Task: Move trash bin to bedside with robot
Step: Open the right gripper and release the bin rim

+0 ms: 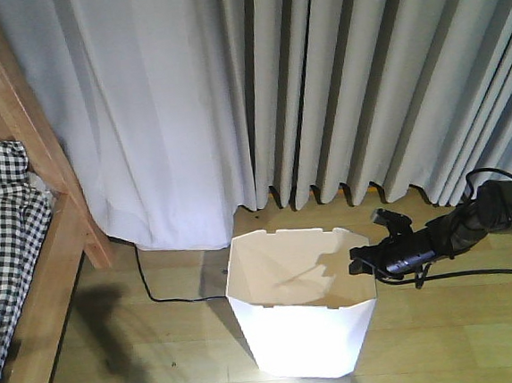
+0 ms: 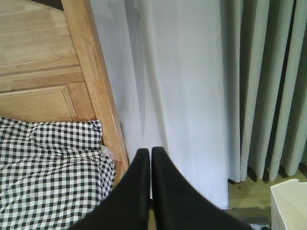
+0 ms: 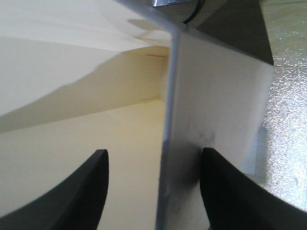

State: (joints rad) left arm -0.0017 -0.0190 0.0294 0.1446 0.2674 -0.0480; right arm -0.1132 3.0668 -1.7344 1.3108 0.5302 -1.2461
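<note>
The right claw (image 3: 153, 187) is spread astride the trash bin (image 1: 298, 309) wall, not yet pinching. Next judged: close, then drag it toward the bed (image 1: 32, 292). The left claw (image 2: 146, 191) is pressed together.

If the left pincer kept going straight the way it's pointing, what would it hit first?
Probably the pale grey curtain: the shut left pincer points at it, just right of the light wooden bed post. Depth is unclear.

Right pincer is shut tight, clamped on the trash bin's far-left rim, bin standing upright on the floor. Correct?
Wrong side. The right pincer is at the trash bin's right rim, as the exterior front view shows. Its jaws straddle the wall with a gap, so a tight clamp isn't confirmed. Bin is upright.
</note>
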